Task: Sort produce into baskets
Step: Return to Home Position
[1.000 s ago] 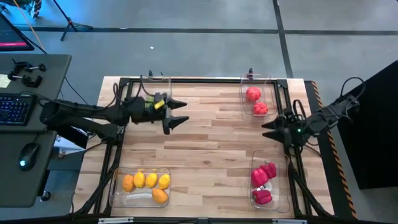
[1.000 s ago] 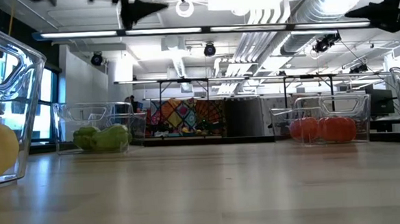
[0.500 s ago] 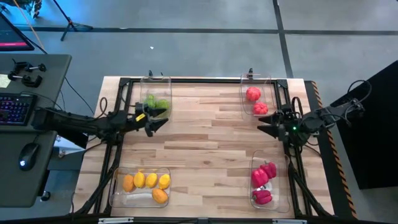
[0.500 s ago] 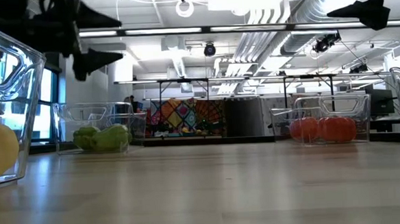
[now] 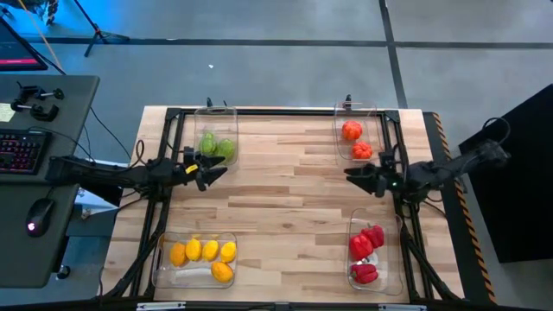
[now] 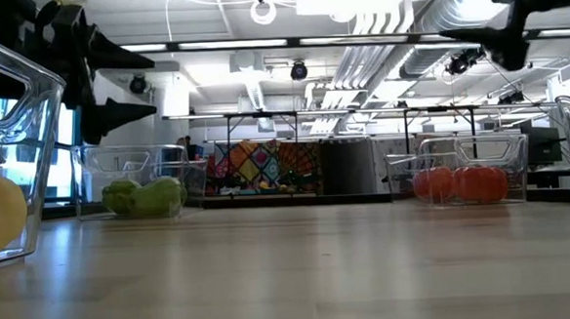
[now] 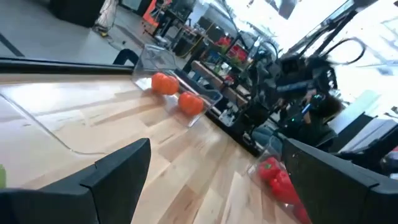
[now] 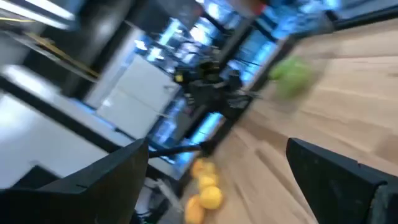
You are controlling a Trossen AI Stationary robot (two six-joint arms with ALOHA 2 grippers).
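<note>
"Where has the produce ended up?"

"All binned, as far as I can see. Green pieces are at the table's far left corner, tomatoes far right, yellow and orange pieces near left and red peppers near right. Each lot is in one of the clear bins. I see none loose on the wood."

"And the arms?"

"The left gripper hangs raised near the left edge, just beside the green bin, fingers wide and empty. The right gripper is up near the right edge, between the two bins there, also spread wide and holding nothing."

"So what could spoil it?"

"Folding home, I'd guess. A spread finger dipping low could clip a bin wall, and such light bins would probably slide or tip."
</note>
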